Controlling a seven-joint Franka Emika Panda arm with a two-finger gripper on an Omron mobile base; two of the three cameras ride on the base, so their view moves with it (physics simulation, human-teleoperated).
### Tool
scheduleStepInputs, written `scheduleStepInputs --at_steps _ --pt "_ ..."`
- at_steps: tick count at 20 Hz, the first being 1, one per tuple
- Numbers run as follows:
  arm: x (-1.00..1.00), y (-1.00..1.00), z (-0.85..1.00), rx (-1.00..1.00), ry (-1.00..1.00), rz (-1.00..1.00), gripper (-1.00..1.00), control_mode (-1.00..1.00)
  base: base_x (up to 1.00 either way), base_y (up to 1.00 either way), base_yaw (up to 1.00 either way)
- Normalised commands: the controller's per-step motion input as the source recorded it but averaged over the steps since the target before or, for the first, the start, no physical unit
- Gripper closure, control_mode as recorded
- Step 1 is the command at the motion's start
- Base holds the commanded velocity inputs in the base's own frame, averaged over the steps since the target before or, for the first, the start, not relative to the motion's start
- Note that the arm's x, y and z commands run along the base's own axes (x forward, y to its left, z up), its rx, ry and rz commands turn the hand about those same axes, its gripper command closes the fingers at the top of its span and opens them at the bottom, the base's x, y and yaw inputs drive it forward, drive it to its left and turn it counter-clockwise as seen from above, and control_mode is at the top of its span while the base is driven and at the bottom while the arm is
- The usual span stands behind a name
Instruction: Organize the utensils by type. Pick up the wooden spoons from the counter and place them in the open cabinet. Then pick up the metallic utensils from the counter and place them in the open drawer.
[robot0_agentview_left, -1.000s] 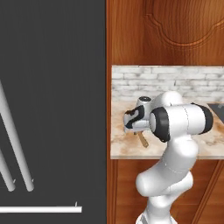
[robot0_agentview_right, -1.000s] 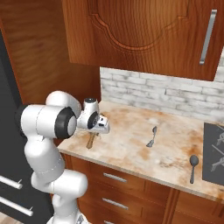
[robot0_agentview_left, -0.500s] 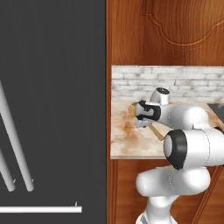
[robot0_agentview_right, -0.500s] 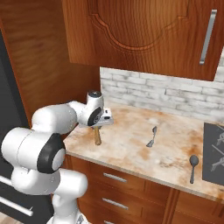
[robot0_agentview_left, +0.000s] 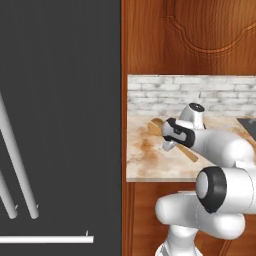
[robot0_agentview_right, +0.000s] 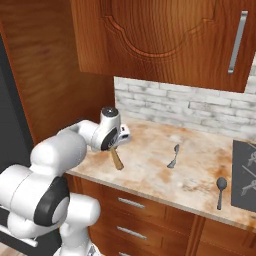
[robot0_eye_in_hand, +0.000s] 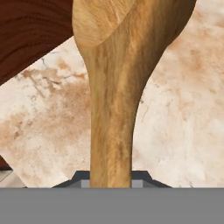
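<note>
One wooden spoon (robot0_agentview_right: 117, 158), two metal spoons (robot0_agentview_right: 173, 156).

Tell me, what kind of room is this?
A kitchen, by the look of it: a marbled stone counter over wooden drawers, a brick backsplash, and a wooden spoon in the robot's jaws.

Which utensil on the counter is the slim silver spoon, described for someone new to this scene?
Start at the marbled counter below the brick wall. Near its middle, right of the gripper holding a wooden spoon, lies the silver spoon. It is pale and shiny, unlike the dark spoon nearer the front edge beside the black stove.
</note>
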Motion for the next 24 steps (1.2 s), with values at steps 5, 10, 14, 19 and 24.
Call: scheduleStepInputs --at_steps 5,10,14,19,24 --pt "-0.06 0.0 0.0 0.01 -0.01 0.0 1.0 -1.0 0.0 0.0 0.0" --pt "-0.11 -0.01 0.0 0.0 -0.03 0.0 1.0 1.0 -0.57 -0.23 0.02" --pt "0.0 0.0 0.0 0.0 0.0 0.0 1.0 1.0 -0.57 -0.39 0.43" --pt "0.0 0.0 0.0 0.0 0.0 0.0 1.0 1.0 -0.46 -0.09 0.98" --pt "0.0 0.0 0.0 0.0 0.0 0.0 1.0 1.0 -0.27 -0.02 1.0"
